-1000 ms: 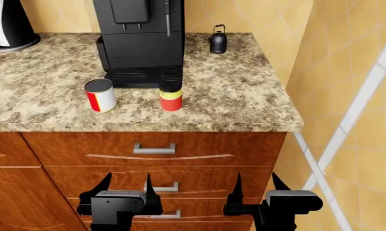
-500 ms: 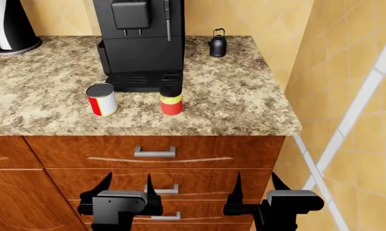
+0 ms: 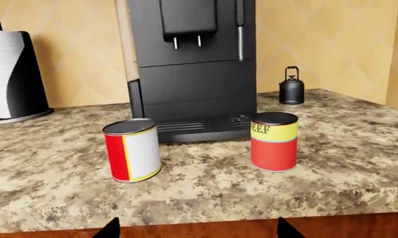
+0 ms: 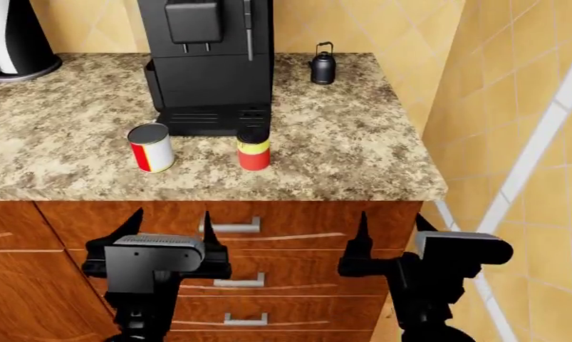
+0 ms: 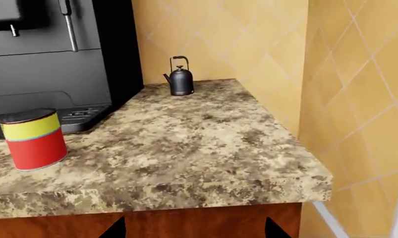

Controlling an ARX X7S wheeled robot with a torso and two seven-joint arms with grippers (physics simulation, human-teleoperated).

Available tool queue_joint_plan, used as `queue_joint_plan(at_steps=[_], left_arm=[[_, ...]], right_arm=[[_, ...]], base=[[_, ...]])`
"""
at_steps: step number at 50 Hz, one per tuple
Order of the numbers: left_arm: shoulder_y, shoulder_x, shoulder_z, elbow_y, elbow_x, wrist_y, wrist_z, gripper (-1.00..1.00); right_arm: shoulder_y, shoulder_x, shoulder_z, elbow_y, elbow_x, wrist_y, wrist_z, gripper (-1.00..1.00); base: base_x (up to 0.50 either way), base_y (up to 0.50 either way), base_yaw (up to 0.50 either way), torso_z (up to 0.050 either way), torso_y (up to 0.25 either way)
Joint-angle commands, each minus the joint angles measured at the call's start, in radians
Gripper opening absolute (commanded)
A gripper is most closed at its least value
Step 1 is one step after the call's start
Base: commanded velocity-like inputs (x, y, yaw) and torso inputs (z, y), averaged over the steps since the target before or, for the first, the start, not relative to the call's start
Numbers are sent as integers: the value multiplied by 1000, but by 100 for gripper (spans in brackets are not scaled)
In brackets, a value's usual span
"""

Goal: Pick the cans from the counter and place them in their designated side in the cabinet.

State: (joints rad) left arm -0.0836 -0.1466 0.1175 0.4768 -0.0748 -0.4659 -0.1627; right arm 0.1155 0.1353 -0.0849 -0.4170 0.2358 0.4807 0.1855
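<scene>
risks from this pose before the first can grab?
1. The yellow-and-red can stands a little in front of the coffee machine base; an open left gripper closing around it may clip the machine.
2. The white can is close beside it, so a wide approach could knock it over.
3. Both grippers, the right gripper included, sit below the counter edge; rising straight up is clear of the overhang.

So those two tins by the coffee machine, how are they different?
The white tin is wider, with a red-and-yellow label and a grey lid; the red tin is slimmer, yellow over red, with a dark top. The white tin stands left of the coffee machine's front, the red tin at its front right corner. Both stand upright on the counter, untouched.
</scene>
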Motion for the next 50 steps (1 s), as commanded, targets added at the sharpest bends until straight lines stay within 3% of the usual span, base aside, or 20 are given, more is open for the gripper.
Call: queue_joint_plan(at_steps=[1,13,18,32,34,38,44,50], left_arm=[[-125,-29,-12,281,-36,-317,-6,100],[-257,-31,-39,348,-83,-504,-4,100],[-270,-36,-31,359,-85,-524,-8,100],[-238,-69,-29,569,-120,-663,-39,100],[-223,-123,-28,570,-216,-634,-122,100],[-201,-309,16,570,-513,-521,-406,100],[-169,-432,98,569,-610,-402,-548,100],[-163,-607,244,569,-673,-213,-704,100]], right_arm=[[129,16,27,-260,87,305,68,100],[255,26,58,-356,139,473,115,100],[268,28,63,-383,149,501,129,100],[297,19,182,-626,323,784,174,100],[291,66,198,-629,461,772,267,100],[255,184,189,-629,687,675,449,100],[169,338,95,-629,764,489,562,100],[81,472,-6,-628,726,310,613,100]], base=[[0,0,0,0,0],[0,0,0,0,0],[0,0,0,0,0],[0,0,0,0,0],[0,0,0,0,0],[0,0,0,0,0],[0,0,0,0,0],[0,0,0,0,0]])
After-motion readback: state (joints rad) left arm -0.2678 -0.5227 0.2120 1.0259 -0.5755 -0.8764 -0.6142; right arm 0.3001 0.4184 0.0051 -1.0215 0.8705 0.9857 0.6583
